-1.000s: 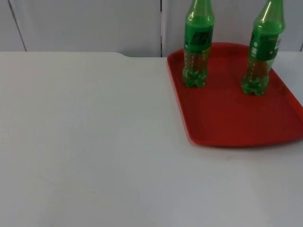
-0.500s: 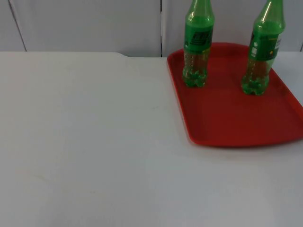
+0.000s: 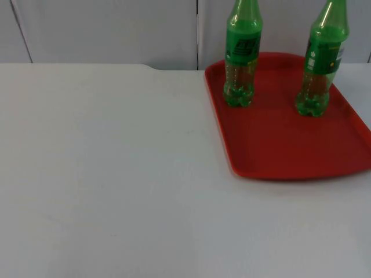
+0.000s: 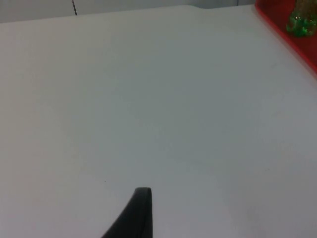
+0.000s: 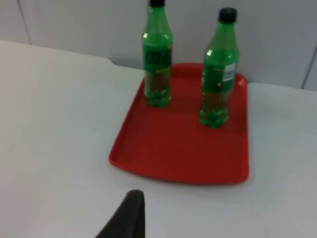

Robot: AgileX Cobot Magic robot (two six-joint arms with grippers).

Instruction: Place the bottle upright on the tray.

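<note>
On red tray [image 3: 278, 150]: 2 green bottles [image 3: 242, 55] [image 3: 322, 58], both upright.

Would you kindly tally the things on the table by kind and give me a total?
Green bottles: 2, one and another, both upright on the tray.
Red tray: 1.
Total: 3.

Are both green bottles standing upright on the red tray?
Yes. Both green bottles stand base-down, caps up, on the red tray.

Even bright light, faint soft shadows, slight wrist-view blur
</note>
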